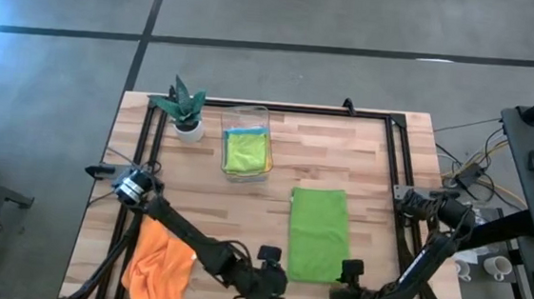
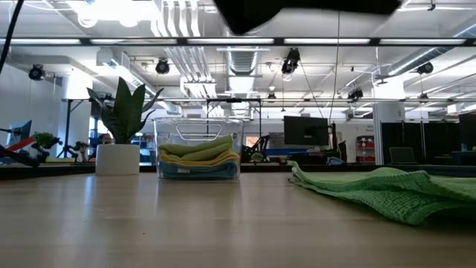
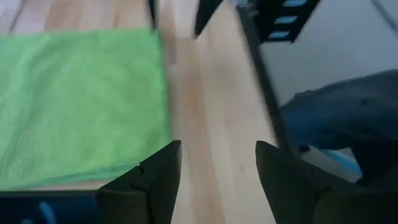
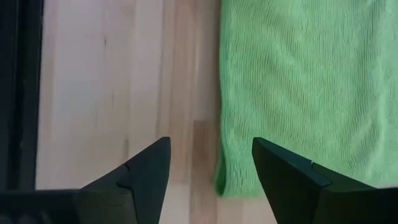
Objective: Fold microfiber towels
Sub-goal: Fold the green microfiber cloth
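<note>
From above, the lime green towel (image 1: 319, 234) lay just right of the frame's centre, folded to a tall narrow rectangle with straight edges. The orange towel (image 1: 158, 266) sat crumpled at lower left, partly under the left arm. More towels lay stacked in the clear bin (image 1: 248, 119) above centre, beside the potted plant (image 1: 183, 107). The left gripper (image 1: 268, 264) and right gripper (image 1: 350, 275) sat at the bottom edge, either side of the green towel's near end.

At table height, the green towel (image 2: 387, 191) spread low at right, slightly rumpled, with the bin's stack (image 2: 198, 157) left of centre.

In the left wrist view the fingers (image 3: 158, 180) stood wide and empty over bare wood, the towel (image 3: 81, 102) filling the left half.

In the right wrist view the fingers (image 4: 146, 171) were likewise spread and empty, with the towel's folded corner (image 4: 233, 180) just between them. That is probably the risk: a fingertip dragging this corner while pulling away could reopen the fold.
</note>
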`<act>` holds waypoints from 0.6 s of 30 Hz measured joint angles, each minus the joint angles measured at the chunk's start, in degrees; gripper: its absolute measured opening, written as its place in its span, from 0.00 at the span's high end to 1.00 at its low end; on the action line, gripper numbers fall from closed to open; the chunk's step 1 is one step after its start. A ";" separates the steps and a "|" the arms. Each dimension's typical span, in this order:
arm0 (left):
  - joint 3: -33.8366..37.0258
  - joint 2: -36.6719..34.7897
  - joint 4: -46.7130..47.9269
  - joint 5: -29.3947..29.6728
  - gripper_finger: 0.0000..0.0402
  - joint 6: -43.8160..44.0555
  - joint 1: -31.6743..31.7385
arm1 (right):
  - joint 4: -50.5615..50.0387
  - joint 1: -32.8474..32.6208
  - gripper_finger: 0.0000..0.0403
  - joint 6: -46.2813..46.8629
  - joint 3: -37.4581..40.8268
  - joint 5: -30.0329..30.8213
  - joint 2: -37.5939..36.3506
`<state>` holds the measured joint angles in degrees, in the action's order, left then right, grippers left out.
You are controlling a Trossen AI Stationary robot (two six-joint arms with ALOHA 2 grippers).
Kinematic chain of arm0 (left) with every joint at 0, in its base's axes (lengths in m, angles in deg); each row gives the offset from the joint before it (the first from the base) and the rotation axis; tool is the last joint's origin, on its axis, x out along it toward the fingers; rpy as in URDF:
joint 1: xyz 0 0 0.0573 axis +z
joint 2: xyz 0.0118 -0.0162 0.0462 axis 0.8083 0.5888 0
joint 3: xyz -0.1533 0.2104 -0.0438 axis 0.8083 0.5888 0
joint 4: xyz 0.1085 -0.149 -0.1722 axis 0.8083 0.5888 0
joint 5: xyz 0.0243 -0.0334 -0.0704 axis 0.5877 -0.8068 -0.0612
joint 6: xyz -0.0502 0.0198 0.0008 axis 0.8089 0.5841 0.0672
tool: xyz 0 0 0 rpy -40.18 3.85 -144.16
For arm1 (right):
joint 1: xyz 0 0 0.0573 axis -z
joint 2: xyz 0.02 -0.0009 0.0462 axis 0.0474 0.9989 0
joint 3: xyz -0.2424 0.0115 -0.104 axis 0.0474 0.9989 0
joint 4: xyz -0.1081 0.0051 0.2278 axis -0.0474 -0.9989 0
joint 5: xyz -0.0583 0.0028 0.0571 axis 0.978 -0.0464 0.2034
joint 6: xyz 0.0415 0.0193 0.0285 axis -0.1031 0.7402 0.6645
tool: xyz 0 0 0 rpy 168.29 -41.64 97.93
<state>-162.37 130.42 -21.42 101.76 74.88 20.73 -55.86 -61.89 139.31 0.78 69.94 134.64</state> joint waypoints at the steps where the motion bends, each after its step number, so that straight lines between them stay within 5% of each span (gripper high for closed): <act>1: -0.15 0.29 -0.76 0.01 0.52 -0.82 -0.18 | -0.27 0.33 0.44 -0.08 -0.42 -0.03 0.11; 8: -1.21 6.29 -9.66 -5.49 0.47 -7.04 -0.10 | -2.71 -0.39 0.44 -0.25 -0.63 -0.54 -2.75; 18: -4.59 4.75 -3.41 -4.23 0.27 -7.96 -0.22 | -2.68 -1.58 0.38 -0.83 0.51 0.11 -3.10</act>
<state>-166.96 135.17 -24.83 97.53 66.92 20.51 -58.54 -63.47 138.48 1.29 70.05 131.54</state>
